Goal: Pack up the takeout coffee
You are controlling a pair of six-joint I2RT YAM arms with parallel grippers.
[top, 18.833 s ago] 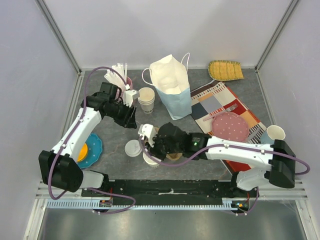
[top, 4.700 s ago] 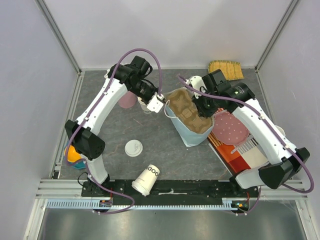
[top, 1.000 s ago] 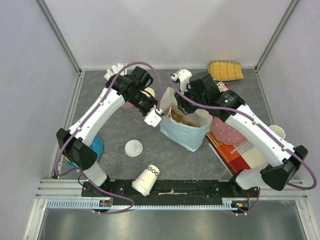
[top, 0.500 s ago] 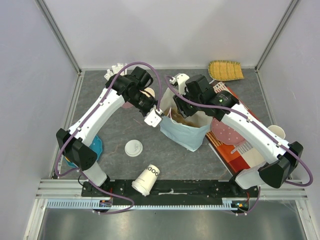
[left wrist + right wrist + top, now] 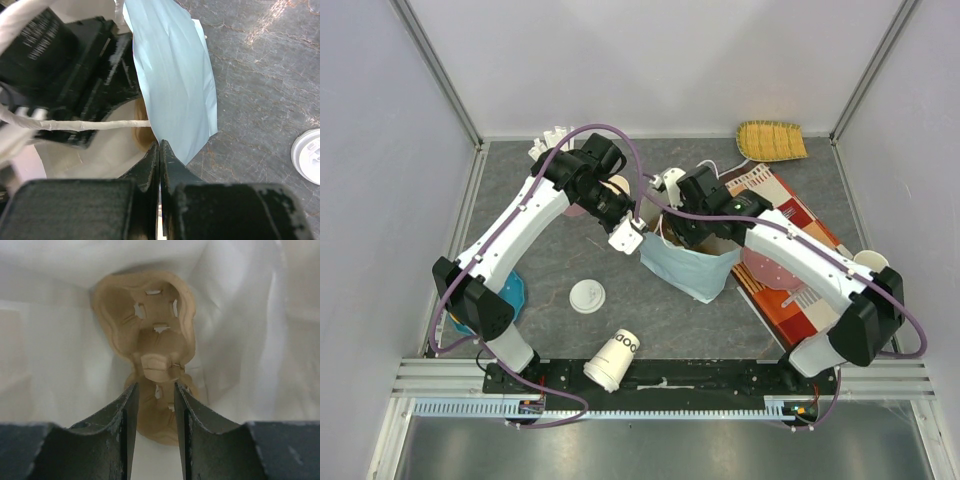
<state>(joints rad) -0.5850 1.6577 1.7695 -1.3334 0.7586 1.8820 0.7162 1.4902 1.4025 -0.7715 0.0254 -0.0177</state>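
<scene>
Left gripper [image 5: 160, 150], fingers pressed together, pinches the rim of a pale blue paper bag [image 5: 692, 268]. Right gripper [image 5: 155, 390] hangs in the bag's mouth, fingers parted, nothing clamped. Its wrist camera best shows the bag's contents: a brown pulp cup carrier [image 5: 150, 315], its lower end seen between the fingers. Only the overhead view shows the takeout coffee [image 5: 612, 360], on its side on the table [image 5: 550, 330] near the front edge, well apart from the bag. A loose lid [image 5: 587, 295] lies left of the bag, behind the cup.
</scene>
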